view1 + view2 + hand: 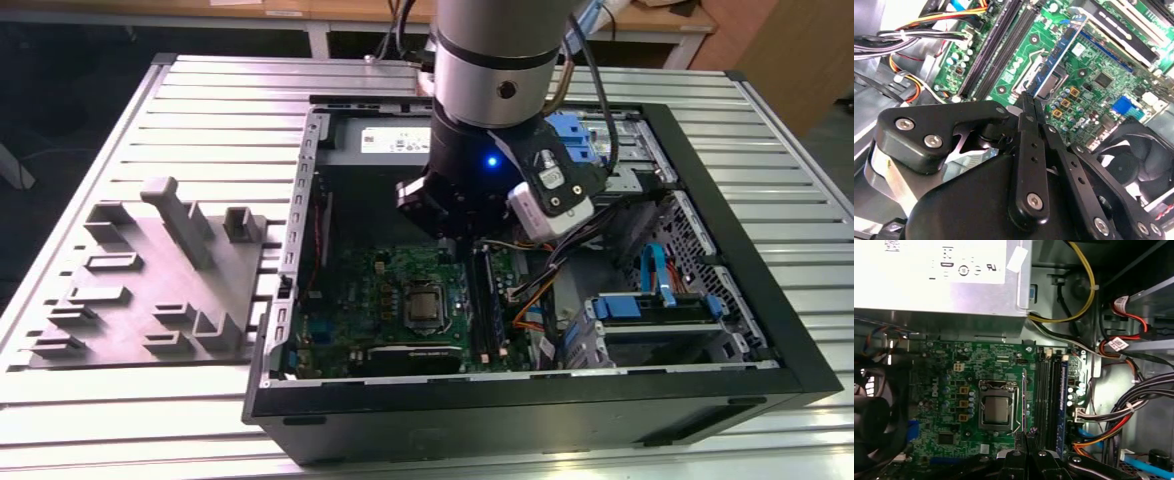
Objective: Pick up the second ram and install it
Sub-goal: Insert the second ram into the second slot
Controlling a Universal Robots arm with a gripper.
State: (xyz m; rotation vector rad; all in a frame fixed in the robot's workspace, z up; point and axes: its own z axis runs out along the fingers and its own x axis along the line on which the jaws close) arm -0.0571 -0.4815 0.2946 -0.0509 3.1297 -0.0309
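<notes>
My gripper reaches down into the open computer case, low over the green motherboard. In both wrist views its fingertips are shut on the second ram, a thin blue-green stick with a white label, which I see edge-on. The stick hangs along the side of the CPU socket, apart from the black memory slots. Another stick with a blue edge stands in the slot nearest the cables. The gripper shows its tips pressed together.
The grey power-supply box lies past the board's far end. Bundled cables crowd the side beyond the slots. A black fan sits at the opposite side. Blue drive brackets fill the case's right. A grey parts fixture rests on the table.
</notes>
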